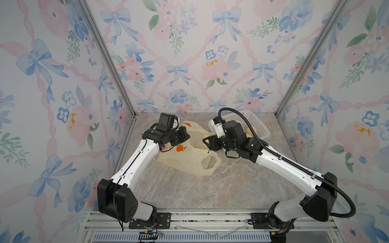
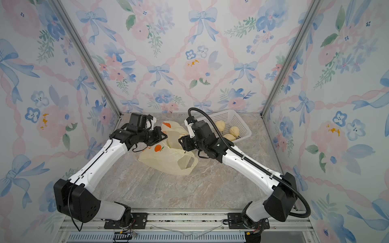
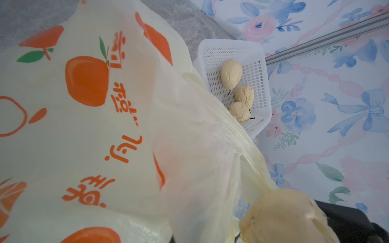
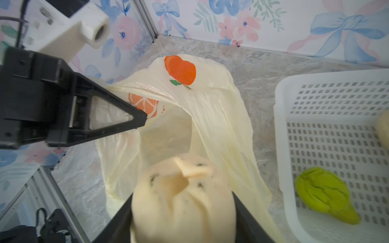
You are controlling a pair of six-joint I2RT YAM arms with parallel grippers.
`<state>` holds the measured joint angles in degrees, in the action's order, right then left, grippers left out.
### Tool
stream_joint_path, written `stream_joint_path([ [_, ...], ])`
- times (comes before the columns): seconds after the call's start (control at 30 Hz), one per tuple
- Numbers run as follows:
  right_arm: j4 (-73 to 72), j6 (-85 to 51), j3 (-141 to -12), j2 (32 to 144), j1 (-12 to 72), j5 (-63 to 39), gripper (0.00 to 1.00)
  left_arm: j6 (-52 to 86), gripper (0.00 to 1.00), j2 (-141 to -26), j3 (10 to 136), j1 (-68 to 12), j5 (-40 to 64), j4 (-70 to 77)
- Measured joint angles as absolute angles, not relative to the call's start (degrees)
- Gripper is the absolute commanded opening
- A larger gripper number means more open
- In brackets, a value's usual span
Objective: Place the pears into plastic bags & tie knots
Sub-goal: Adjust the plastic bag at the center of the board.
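Ok, held pear [image 4: 183, 195]: cream, clamped across its flanks in the right gripper [image 4: 183, 212], hanging right at the mouth of the plastic bag [image 4: 210, 117], not inside it as far as I can tell. Left gripper [image 4: 140, 120] is clenched on the bag's upper rim, lifting the film so the mouth gapes toward the pear. The rest of the bag lies slack on the table [image 1: 210, 189]. Step in hand looks like the insert, and by my read it's the first fruit, since the bag seems empty. To do it well: drive the pear forward under the lifted rim, deep past the handles, and go low before letting go, so it lands on the bottom film and doesn't roll back out. Left side should hold the rim up and taut with no pull toward the pear; the film is thin and will drag or collapse. Watch that the right jaws don't snag the lower lip on the way out. Three cream pears [image 3: 231, 74] and one green pear [image 4: 326, 193] wait in the white basket [image 4: 282, 147], just beside the bag.
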<state>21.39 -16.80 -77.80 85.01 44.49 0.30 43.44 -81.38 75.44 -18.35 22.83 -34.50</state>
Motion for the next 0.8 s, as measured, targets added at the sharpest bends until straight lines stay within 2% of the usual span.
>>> stream_joint_path([
  [0.33,14.6,-8.4,-76.7,90.3,44.0,-5.9,0.52,42.2,0.0,-82.0,74.4,-18.3,26.6,-34.5],
  [0.6,6.5,-9.6,-76.9,102.4,46.7,-10.3,0.52,42.2,0.0,-83.1,74.4,-19.6,26.9,-34.5],
  [0.7,3.5,-12.6,-77.0,106.2,47.0,-8.0,0.53,42.2,0.0,-83.1,74.4,-20.0,26.9,-34.5],
  [0.8,0.9,-17.8,-77.0,108.3,47.0,-0.9,0.52,42.2,0.0,-83.1,74.4,-20.4,26.9,-34.5],
])
